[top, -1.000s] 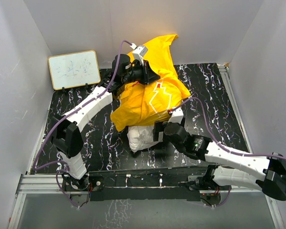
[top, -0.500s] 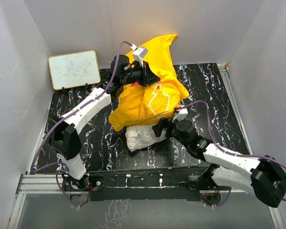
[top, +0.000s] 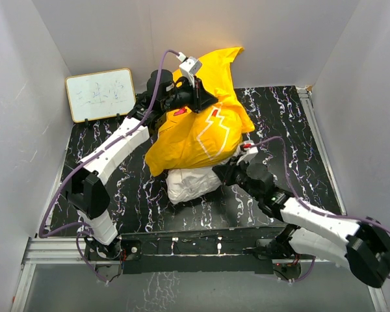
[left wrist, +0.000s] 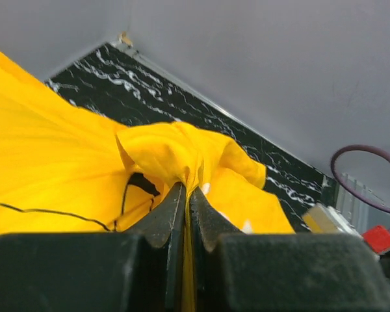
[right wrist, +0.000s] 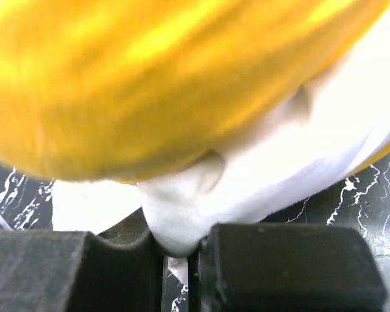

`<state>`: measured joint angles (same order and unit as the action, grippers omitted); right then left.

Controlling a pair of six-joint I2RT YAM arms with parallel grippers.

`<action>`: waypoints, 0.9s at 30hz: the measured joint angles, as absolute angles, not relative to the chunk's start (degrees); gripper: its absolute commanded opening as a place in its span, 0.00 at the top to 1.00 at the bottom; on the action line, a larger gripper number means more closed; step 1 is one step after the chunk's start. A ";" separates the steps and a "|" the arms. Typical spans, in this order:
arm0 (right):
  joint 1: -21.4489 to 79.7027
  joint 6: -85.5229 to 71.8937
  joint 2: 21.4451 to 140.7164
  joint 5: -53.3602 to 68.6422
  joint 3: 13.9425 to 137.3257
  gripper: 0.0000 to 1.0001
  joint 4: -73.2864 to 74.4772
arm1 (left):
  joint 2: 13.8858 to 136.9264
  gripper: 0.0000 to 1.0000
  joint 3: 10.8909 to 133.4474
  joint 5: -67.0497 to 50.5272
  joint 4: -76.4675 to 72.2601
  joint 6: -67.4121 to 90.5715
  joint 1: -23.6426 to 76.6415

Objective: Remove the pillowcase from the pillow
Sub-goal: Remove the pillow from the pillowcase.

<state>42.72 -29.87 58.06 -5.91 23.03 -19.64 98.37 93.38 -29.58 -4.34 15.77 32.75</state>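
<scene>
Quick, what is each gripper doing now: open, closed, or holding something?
Left gripper: closed, holding the yellow pillowcase.
Right gripper: closed, holding the white pillow.

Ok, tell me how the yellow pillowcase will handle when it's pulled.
Probably floppy: the pillowcase bunches into folds where the left gripper pinches it. Likely thin and light, since it drapes and creases over the pillow. It may drag on that pillow, which the right gripper grips.
</scene>
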 measured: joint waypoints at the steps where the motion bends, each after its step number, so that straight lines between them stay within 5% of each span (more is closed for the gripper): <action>1: 42.76 -29.76 55.75 -5.80 23.03 0.92 -17.80 | 98.37 1.00 94.45 -29.06 -4.71 14.35 32.71; 12: 45.80 -30.85 31.99 -10.13 18.15 0.92 -7.55 | 99.44 1.00 104.75 -23.18 -8.84 2.39 33.39; 27: 45.80 -38.26 25.12 -16.73 18.59 0.92 1.54 | 107.11 1.00 106.02 -15.46 -13.10 -7.27 32.14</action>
<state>45.80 -38.26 25.12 -16.73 18.59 1.54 107.11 106.02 -15.46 -13.10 -7.27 32.14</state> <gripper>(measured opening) 0.133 0.028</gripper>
